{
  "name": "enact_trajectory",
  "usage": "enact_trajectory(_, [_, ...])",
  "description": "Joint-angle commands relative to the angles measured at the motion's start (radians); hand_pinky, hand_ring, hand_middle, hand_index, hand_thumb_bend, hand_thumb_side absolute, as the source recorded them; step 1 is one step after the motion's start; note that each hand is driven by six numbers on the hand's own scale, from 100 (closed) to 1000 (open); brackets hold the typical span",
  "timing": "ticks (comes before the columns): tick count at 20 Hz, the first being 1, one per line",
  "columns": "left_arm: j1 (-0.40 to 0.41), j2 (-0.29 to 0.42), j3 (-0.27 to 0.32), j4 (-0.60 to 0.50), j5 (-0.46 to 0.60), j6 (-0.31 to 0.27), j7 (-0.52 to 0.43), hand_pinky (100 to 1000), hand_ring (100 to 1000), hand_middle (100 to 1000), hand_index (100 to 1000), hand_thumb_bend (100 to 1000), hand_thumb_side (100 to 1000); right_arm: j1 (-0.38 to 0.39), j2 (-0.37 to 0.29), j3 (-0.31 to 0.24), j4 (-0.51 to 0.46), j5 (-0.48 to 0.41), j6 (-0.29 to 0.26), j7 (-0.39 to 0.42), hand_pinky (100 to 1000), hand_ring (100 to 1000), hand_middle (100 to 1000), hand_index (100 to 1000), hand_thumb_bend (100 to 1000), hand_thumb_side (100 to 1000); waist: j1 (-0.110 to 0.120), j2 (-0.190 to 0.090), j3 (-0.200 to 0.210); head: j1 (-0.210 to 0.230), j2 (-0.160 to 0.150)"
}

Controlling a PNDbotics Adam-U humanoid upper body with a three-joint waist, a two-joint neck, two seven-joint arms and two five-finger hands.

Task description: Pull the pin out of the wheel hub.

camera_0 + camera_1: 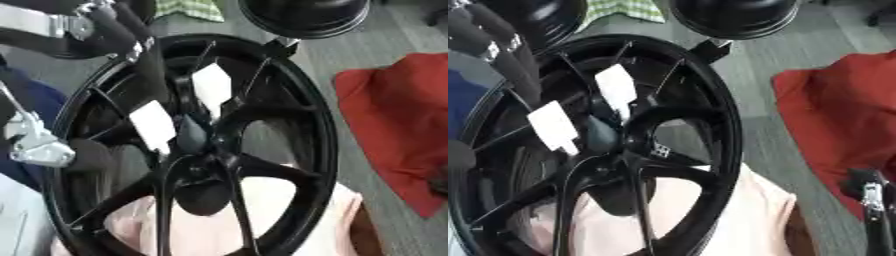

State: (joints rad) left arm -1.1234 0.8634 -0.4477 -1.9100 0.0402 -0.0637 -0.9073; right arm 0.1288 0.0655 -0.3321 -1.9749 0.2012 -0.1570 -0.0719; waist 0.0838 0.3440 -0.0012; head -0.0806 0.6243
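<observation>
Left eye view shows the wheel hub (206,162) at the centre of a large black wheel (317,150) that fills most of the frame, its spokes running out from the hub to the rim. Just above the hub sits a dark, rounded, tapering piece (191,134) that may be the pin; I cannot tell for certain. It lies between two white tags fixed on the wheel, one tag to its left and the other (213,87) just above and to its right. The left robot hand (179,100), black with silver joints, enters from the upper left corner. The tags stand close on either side of the dark piece, but whether they actually touch it cannot be made out.

A second silver-jointed part (35,145) shows at the left edge, beside the wheel's rim. In the right eye view a black and silver piece of the right arm (871,197) shows at the lower right corner, well apart from the wheel; a black fingertip is visible.

The wheel lies on a pale pink cloth (745,220), seen through the lower spokes and past the rim. To the right a red cloth (402,125) is spread on the grey floor (350,55). A round black object (302,15) sits at the top edge just beyond the wheel, with a bit of green checked fabric (197,9) beside it.
</observation>
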Motion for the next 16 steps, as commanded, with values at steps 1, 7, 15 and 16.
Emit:
enact_trajectory(1, [-0.027,-0.005,-0.006,0.028,-0.020,-0.007,0.000,775,721,696,794,349,235,0.000,-0.008,0.004,-0.025,0.007,-0.002,0.003,677,645,490,673,100,871,-0.004,-0.020,-0.002,0.002,0.001])
enact_trajectory(7, [-0.040,-0.032,-0.032,0.077,-0.050,-0.025,0.000,775,723,704,798,343,217,-0.005,-0.003,0.005,-0.025,0.009,0.001,0.006,677,645,490,673,100,874,-0.004,-0.014,-0.007,0.006,0.001])
enact_trajectory(15, [-0.038,-0.042,-0.066,0.116,-0.062,-0.036,0.000,766,709,672,786,335,217,-0.015,0.003,0.004,-0.025,0.014,0.005,0.001,677,643,488,673,100,877,-0.002,-0.003,-0.013,0.013,0.001])
enact_trajectory(16, [-0.037,-0.043,-0.069,0.119,-0.062,-0.036,0.000,766,709,671,785,334,216,-0.016,0.003,0.004,-0.025,0.014,0.005,0.000,677,643,488,673,100,877,-0.001,-0.002,-0.013,0.014,0.001])
